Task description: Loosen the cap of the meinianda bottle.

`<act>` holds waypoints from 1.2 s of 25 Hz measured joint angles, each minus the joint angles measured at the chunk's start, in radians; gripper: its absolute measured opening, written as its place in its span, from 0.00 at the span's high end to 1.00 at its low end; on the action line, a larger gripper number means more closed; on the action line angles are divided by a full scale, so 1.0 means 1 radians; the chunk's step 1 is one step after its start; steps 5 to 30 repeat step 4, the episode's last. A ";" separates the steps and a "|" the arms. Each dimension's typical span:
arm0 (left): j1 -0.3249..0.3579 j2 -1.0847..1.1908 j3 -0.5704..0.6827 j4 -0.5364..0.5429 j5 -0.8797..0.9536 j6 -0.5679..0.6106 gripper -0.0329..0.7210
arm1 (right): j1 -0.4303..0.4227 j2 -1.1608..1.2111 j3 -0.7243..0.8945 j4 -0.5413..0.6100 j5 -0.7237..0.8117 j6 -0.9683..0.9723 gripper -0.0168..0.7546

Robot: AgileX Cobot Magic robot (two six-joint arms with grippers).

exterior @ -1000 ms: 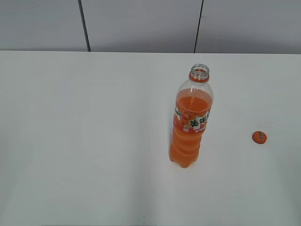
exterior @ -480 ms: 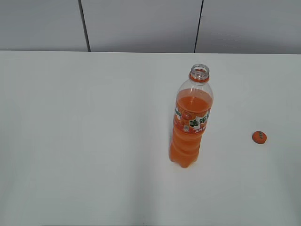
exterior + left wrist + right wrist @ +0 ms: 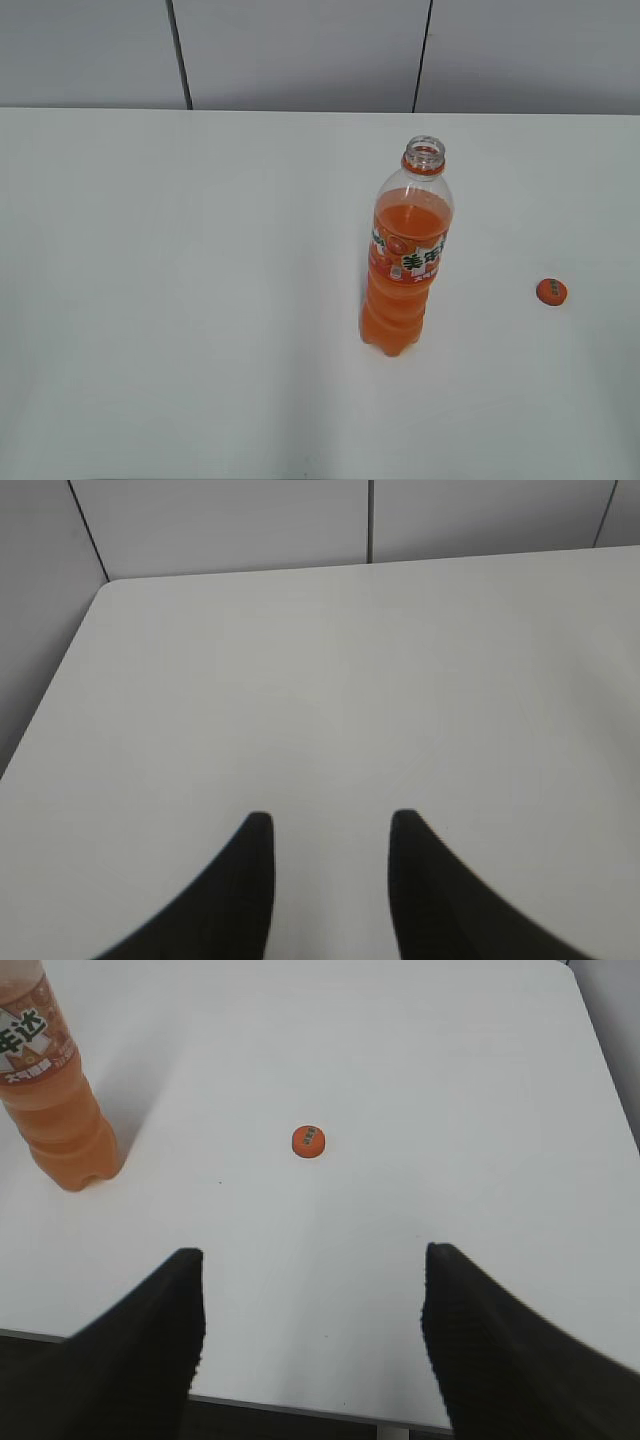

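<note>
The meinianda bottle stands upright on the white table, right of centre, with its mouth open and an orange neck ring. Its lower body shows in the right wrist view at the top left. The small orange cap lies flat on the table to the bottle's right, apart from it; it also shows in the right wrist view. My right gripper is open and empty, near the table's front edge, with the cap ahead of it. My left gripper is partly shut and empty over bare table. Neither gripper shows in the exterior view.
The white table ends at a grey panelled wall behind. The table's front edge runs under my right gripper. The table's far left corner shows in the left wrist view.
</note>
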State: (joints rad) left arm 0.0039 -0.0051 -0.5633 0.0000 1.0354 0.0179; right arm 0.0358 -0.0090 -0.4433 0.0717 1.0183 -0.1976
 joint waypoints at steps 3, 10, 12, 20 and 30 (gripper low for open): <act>0.000 0.000 0.000 0.000 0.000 0.000 0.63 | 0.000 0.000 0.000 0.000 0.000 0.000 0.31; 0.000 0.000 0.000 0.000 0.000 0.000 0.63 | 0.000 0.000 0.000 0.000 0.000 0.000 0.31; 0.000 0.000 0.000 0.000 0.000 0.000 0.63 | 0.000 0.000 0.000 0.000 0.000 0.000 0.31; 0.000 0.000 0.000 0.000 0.000 0.000 0.63 | 0.000 0.000 0.000 0.000 0.000 0.000 0.31; 0.000 0.000 0.000 0.000 0.000 0.000 0.63 | 0.000 0.000 0.000 0.000 0.000 0.000 0.31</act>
